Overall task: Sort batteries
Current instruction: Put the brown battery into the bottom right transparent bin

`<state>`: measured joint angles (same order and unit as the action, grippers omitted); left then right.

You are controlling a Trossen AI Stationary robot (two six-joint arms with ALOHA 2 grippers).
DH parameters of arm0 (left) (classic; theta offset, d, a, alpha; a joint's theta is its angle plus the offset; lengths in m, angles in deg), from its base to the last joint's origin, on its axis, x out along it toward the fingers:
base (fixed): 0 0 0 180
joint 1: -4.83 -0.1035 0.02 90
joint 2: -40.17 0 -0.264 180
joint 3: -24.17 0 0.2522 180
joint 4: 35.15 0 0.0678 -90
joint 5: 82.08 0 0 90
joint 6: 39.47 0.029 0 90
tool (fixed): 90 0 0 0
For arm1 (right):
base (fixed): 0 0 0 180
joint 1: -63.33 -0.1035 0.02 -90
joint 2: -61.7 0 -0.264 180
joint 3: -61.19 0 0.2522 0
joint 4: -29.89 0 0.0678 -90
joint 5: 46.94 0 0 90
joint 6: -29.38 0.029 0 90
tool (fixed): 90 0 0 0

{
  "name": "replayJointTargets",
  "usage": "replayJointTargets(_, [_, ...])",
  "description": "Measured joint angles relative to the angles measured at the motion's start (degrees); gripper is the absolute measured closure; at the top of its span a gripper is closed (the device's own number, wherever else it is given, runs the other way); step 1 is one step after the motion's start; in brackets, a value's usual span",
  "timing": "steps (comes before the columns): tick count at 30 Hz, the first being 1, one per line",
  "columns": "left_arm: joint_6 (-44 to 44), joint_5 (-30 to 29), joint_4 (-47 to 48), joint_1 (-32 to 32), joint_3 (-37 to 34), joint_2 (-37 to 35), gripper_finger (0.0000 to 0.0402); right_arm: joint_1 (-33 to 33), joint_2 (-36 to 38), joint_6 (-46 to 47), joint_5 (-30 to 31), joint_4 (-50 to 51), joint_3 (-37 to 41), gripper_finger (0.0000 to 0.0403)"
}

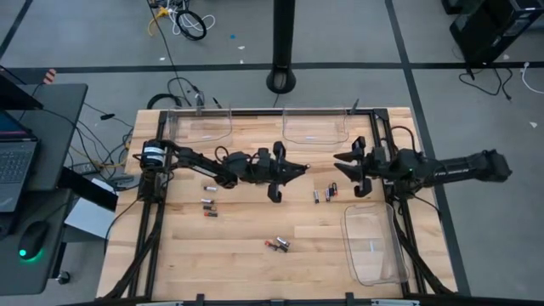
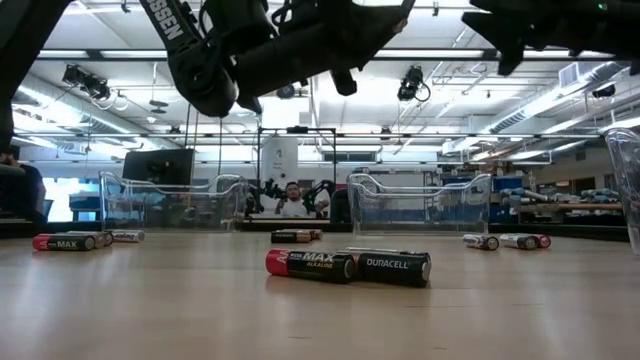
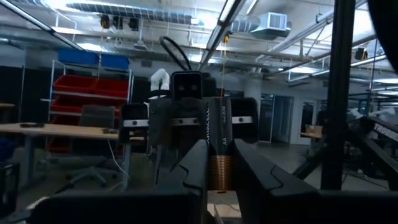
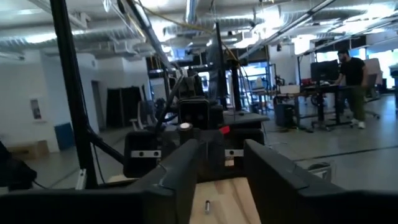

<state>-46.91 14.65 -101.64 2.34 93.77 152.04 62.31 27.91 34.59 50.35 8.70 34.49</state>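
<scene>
From above, the small cylindrical batteries read only as dark and red specks on the light wooden table (image 1: 255,272), and the one the left gripper (image 1: 299,168) carries is too small to pick out there. The left wrist view shows it plainly: a black-and-copper AA battery (image 3: 218,144) stands upright, clamped between the two dark fingers (image 3: 194,167), copper end down. The right gripper (image 1: 340,159) faces the left one over the middle of the table, well above the wood, and in its own wrist view its fingers (image 4: 186,165) stand apart with nothing between them; only a small cell (image 4: 207,206) lies on the boards below. The low view gives labels the high view cannot: a red-ended MAX battery (image 2: 309,264) and a black Duracell battery (image 2: 388,266) lie end to end on the wood near the table's front edge, with more cells left, right and behind them. The arms are cut off at the top of that view, so neither grip shows there. Three clear plastic trays are on the table, two (image 1: 202,127) (image 1: 316,127) at the far edge and one (image 1: 375,246) at the right front corner, and their contents are hard to make out.
</scene>
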Motion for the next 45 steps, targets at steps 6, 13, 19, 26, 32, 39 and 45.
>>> replayJointTargets(6, [1.64,1.45,1.02,-0.28,1.6,0.0,0.0346,-3.55,-10.31,-2.69,5.39,-2.12,-6.6,0.0235])
replayJointTargets(13, [2.71,1.39,0.6,-0.43,1.72,0.0,0.0346,-6.47,-19.14,-4.35,5.96,-4.07,-13.18,0.023])
replayJointTargets(19, [2.7,1.88,-1.49,-0.43,1.8,-0.04,0.0346,-8.82,-23.28,-6.85,12.46,-4.05,-16.16,0.0229])
replayJointTargets(26, [2.68,2.22,-1.53,-0.41,1.81,-0.04,0.0346,-10.36,-26.5,-6.92,12.61,-4.03,-17.98,0.0208])
replayJointTargets(32, [2.4,3.33,-1.02,-0.13,3.04,-0.04,0.0346,-10.35,-29.55,-7.21,12.61,-3.97,-19.96,0.0204])
replayJointTargets(39, [2.57,4.3,-0.54,0.31,3.48,-0.04,0.0346,-10.76,-30.82,-8.43,12.61,-6.06,-20.9,0.0252])
replayJointTargets(45, [2.68,4.49,-0.22,0.35,3.47,-0.04,0.0346,-11.67,-30.76,-10.01,12.75,-7.61,-20.9,0.0328])
